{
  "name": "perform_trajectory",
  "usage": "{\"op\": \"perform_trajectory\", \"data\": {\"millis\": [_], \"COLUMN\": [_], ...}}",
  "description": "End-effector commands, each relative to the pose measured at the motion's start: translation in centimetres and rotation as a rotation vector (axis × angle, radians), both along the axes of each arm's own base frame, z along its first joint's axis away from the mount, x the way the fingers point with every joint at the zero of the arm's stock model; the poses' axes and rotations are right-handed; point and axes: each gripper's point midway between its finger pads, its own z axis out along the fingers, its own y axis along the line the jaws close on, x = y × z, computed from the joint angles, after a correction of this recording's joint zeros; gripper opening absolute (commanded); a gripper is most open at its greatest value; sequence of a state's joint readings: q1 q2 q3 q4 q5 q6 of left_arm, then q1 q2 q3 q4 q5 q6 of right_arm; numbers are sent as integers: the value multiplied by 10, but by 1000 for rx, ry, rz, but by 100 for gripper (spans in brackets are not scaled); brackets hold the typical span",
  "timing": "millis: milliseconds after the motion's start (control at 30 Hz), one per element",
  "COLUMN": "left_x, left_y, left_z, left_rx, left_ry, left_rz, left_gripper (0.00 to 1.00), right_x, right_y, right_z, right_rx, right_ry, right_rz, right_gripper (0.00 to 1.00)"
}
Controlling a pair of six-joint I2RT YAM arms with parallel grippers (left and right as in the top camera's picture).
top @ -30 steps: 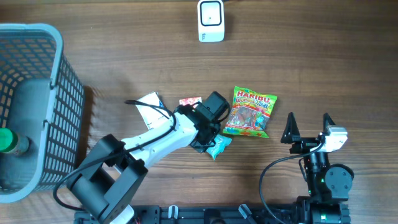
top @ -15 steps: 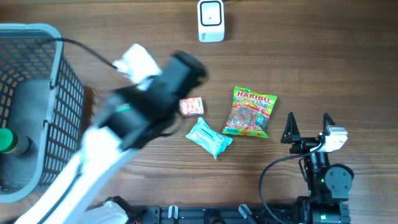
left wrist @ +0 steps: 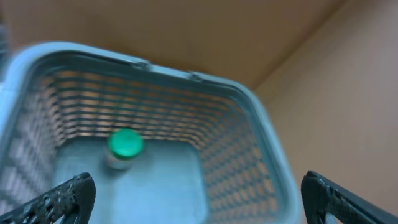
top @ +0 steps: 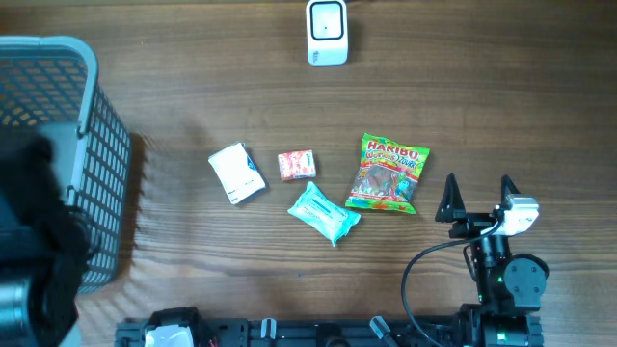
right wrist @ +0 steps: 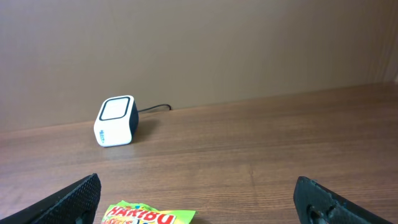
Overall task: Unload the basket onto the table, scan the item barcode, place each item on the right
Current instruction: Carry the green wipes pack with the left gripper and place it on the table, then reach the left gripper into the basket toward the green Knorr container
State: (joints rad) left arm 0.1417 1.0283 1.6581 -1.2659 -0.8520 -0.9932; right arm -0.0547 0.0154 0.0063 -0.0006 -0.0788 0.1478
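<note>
Noted: left gripper [left wrist: 196, 186], above the basket [top: 106, 164], and right gripper [right wrist: 196, 183], parked near right, both gape empty; recommend descending plumb onto the green-capped bottle [left wrist: 124, 144] standing on the basket floor, clear of the mesh, before presenting it to the scanner [top: 327, 32].

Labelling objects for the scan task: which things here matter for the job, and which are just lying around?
Job, likely: scanner; basket; green-capped bottle in it; left gripper, open above it.
Lying about for now: Haribo bag, teal packet, red packet, white box, all on the table; right gripper, open, empty.
</note>
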Motion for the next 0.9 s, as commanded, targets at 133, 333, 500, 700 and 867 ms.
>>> {"op": "perform_trajectory", "data": {"millis": [133, 333, 500, 700, 867], "left_x": [-9, 13, 35, 41, 47], "left_y": [68, 108, 133, 146, 152], "left_z": [-88, -147, -192, -243, -274], "left_rx": [-350, -444, -435, -370, -332], "left_ry": [167, 397, 586, 676, 670], "left_rz": [272, 297, 232, 187, 158], "left_gripper": [100, 100, 100, 100, 100], "right_x": [0, 0, 0, 0, 0], "right_y": [2, 2, 2, 2, 2], "right_z": [2, 2, 2, 2, 2], "right_rx": [-11, -11, -11, -11, -11], "right_ry": [-9, -9, -8, -9, -8], "right_rz": [12, 12, 12, 12, 12], "right_gripper": [100, 100, 100, 100, 100]}}
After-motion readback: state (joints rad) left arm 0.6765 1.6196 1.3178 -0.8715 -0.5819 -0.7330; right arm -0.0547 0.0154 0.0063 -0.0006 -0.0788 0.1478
